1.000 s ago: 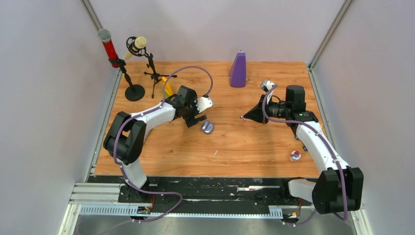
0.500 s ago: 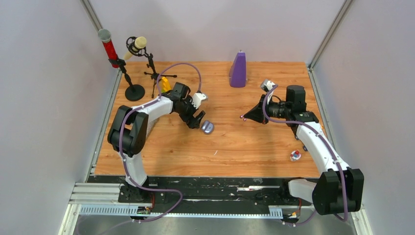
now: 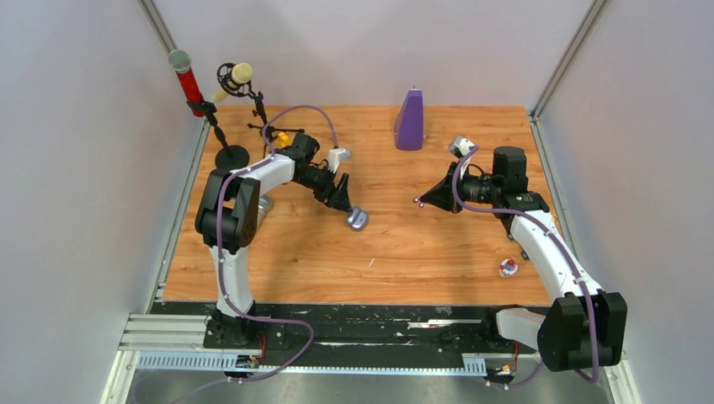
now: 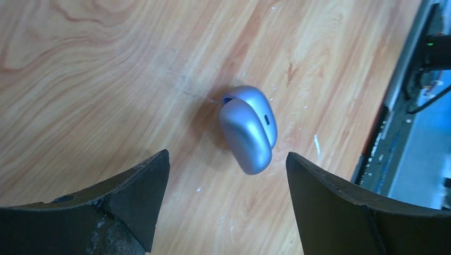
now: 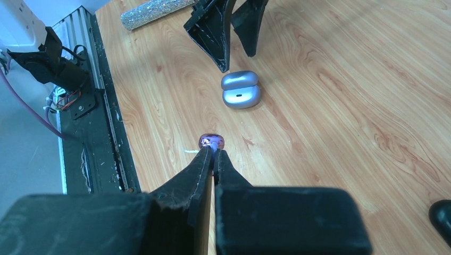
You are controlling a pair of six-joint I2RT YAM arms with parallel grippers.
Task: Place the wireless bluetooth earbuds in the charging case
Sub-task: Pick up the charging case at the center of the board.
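1. Right tool (image 5: pixel 214 154) is clenched on one pale purple earbud (image 5: pixel 211 141). The bud is pinched at the very fingertips, above the bench (image 3: pixel 421 252) and apart from the case.
2. Charging case (image 4: pixel 248 129), a pale purple oval, lies on the bench between the two tools. The lid looks closed or barely ajar; I cannot tell which. I see no bud inside.
3. Left tool (image 4: pixel 227 156) is released, jaws spread wide. The case sits just ahead of the tips, in line with the gap, touching neither finger.
4. My read is that the task is at an early stage: one bud is in hand and none is seated. What's left is to open and steady the case, seat this bud, then fetch its partner. I can't confirm any other bud in any view.
5. Both wrist views show the case's seam and a small slot on its wall; only the left one shows the clearance on both sides.
6. Only the right wrist view shows the bud clearly. It also shows a glittery cylinder (image 5: pixel 154 11) and a dark object (image 5: pixel 441 215), cut off by the frame edge, that I can't identify.
7. Only the top view gives the layout. The tools face each other across the case, a purple metronome (image 3: pixel 410 120) stands at the far edge, and a red-and-white item (image 3: pixel 508 268) lies near the right arm.
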